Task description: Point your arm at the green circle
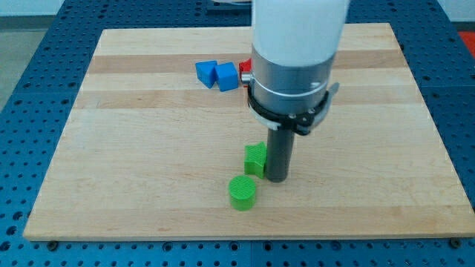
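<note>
Green circle (242, 193) sits low on the wooden board (148, 185), with nothing between it and my tip (277, 178) just to its upper right, holding nothing. Another green block (255, 159) touches the rod's left. Blue blocks (217, 75) and a red block (245, 70) lie near the top.

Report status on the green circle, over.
My tip down on the board, just up-right of the green circle, not touching. Second green block sits against the rod's left. Path to circle open.
</note>
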Motion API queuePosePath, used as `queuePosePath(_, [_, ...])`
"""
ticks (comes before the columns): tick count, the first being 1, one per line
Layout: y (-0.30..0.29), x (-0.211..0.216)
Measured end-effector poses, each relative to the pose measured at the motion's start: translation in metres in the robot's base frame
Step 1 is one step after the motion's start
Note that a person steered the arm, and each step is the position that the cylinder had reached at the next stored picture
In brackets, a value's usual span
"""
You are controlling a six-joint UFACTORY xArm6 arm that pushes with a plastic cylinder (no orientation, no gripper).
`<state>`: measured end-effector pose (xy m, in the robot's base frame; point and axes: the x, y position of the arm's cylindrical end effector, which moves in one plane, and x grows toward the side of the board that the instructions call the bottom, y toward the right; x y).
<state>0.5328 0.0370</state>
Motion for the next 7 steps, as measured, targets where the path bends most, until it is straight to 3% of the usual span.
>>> queuePosePath(1, [0.0,-0.04])
queuePosePath(4, [-0.008,-0.065])
queuePosePath(5, [-0.012,-0.101])
queuePosePath(6, [-0.028,-0.112])
queuePosePath(7, [-0.082,-0.082])
